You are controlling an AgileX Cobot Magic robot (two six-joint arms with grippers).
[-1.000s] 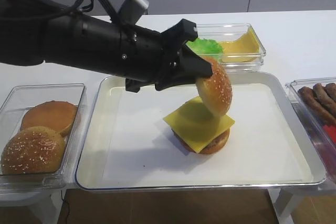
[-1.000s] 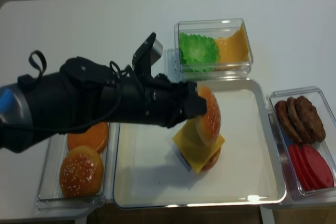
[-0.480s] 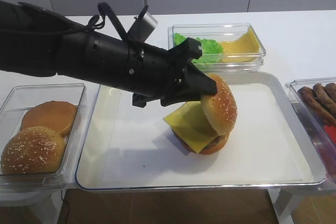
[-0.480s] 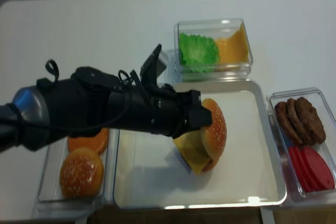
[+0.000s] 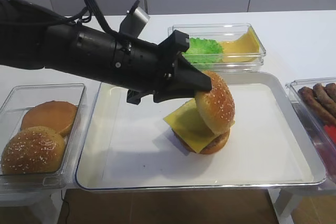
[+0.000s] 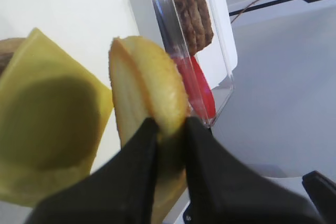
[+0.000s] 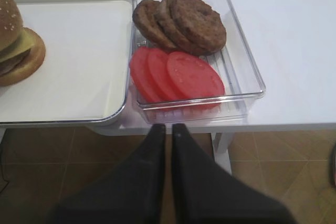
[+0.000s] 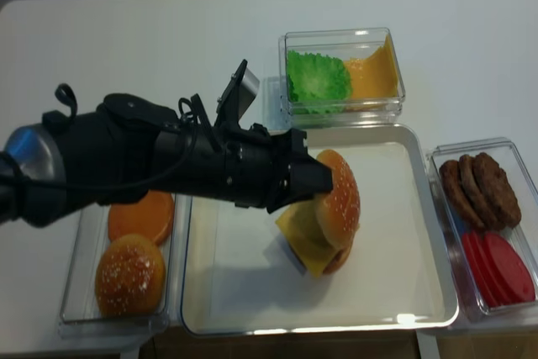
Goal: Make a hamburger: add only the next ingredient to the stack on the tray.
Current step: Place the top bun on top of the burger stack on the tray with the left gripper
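a sesame-seeded bun top [image 5: 216, 102] is held tilted on edge over the stack [image 5: 200, 128] of bun base, dark patty and square yellow cheese, set near the centre of the paper-lined silver tray [image 5: 128, 177].

A clear box [image 8: 71, 292] on the left holds a seeded bun [image 8: 129, 275] and a smooth bun half [image 8: 140, 219]. Another box [image 8: 399, 81] at the back holds lettuce [image 8: 318, 79] and cheese [image 8: 371, 75]. A right-hand box [image 7: 247, 66] holds patties [image 7: 181, 20] and tomato slices [image 7: 176, 74]
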